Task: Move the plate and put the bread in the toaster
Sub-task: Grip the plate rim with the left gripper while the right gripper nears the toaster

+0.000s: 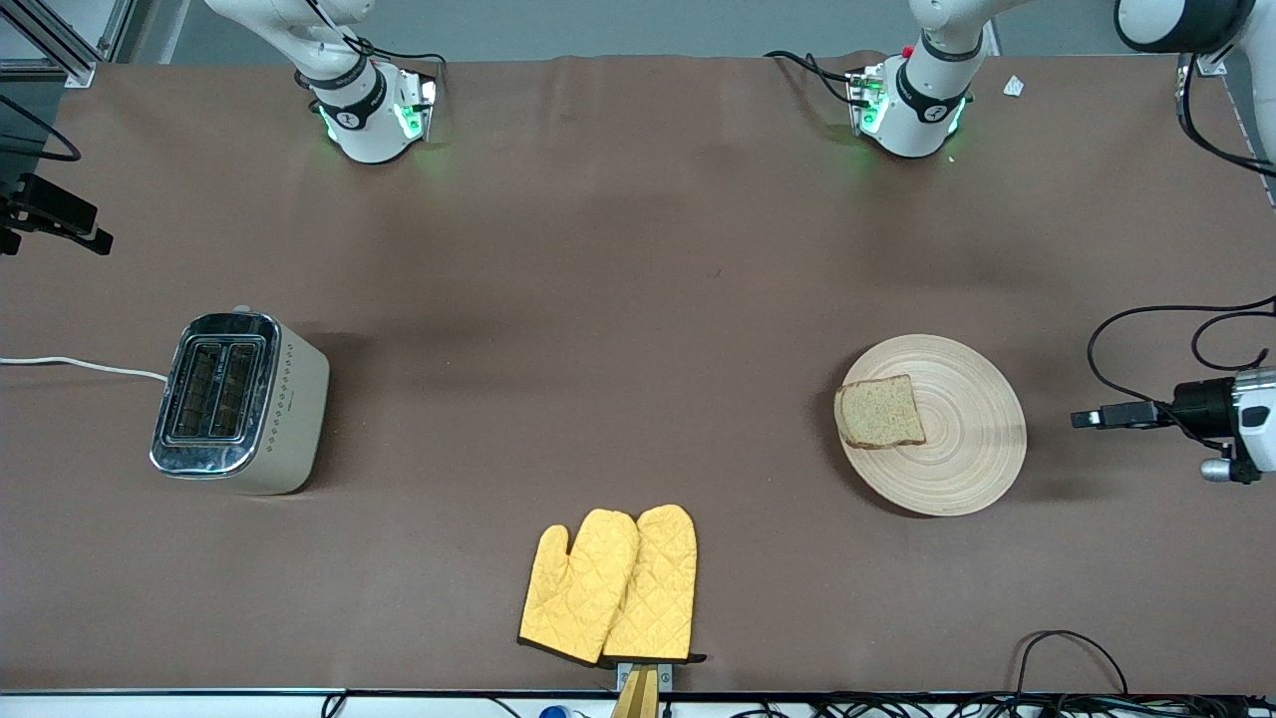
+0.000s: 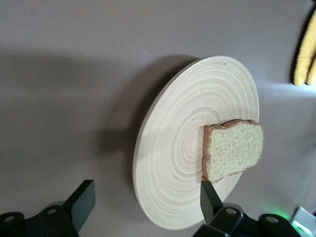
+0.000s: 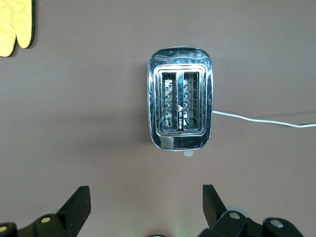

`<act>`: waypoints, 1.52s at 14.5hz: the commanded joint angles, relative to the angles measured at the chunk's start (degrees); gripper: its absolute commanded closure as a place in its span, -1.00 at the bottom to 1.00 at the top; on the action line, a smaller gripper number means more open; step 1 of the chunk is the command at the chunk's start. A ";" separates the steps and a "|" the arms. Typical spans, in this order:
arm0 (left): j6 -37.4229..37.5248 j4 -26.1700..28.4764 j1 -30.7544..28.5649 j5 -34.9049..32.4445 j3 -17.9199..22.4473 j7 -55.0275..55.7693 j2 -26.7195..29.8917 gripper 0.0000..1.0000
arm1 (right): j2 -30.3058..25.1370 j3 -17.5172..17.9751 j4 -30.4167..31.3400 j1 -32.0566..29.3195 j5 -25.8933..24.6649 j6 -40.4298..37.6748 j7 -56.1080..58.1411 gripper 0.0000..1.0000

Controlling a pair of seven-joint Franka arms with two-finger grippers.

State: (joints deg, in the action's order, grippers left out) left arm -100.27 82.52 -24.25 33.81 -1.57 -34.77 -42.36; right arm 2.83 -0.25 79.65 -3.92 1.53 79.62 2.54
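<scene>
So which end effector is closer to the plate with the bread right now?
The left end effector: it sits just off the wooden plate at the left arm's end of the table, fingers open. The right end effector is over the toaster, away from the plate.

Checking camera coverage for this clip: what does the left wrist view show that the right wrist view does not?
Only the left wrist view shows the plate with the bread lying on it, and the open left gripper beside the plate. Only the right wrist view shows the toaster, both slots empty, its white cord, and the open right gripper above it. Both catch the yellow oven mitts and the brown table.
</scene>
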 commanded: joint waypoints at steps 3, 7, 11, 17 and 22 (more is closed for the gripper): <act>0.24 -1.75 -0.80 5.47 -0.27 -12.94 -6.41 -0.46 | -0.54 0.43 1.83 0.66 4.34 -0.70 -1.04 -1.00; 0.86 -1.57 -1.59 6.79 -0.54 -14.35 -7.47 -0.26 | 0.51 0.43 3.49 2.24 4.45 0.97 -1.13 -1.00; 2.70 -1.57 -2.12 7.06 -0.89 -16.11 -8.09 0.00 | 4.19 0.43 6.39 5.48 5.06 5.62 -3.83 -1.00; 4.37 -1.40 -2.12 8.29 -0.80 -19.45 -8.70 0.28 | 7.36 0.43 12.99 16.03 6.29 18.11 -19.66 -1.00; 4.55 -1.40 -2.12 8.37 -0.89 -19.63 -9.14 0.51 | 9.65 0.34 13.08 16.48 11.04 19.34 -23.44 -1.00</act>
State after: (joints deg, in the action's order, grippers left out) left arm -96.86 82.16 -25.75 41.12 -2.03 -53.41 -50.80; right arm 12.50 0.23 92.03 12.91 10.85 98.32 -18.82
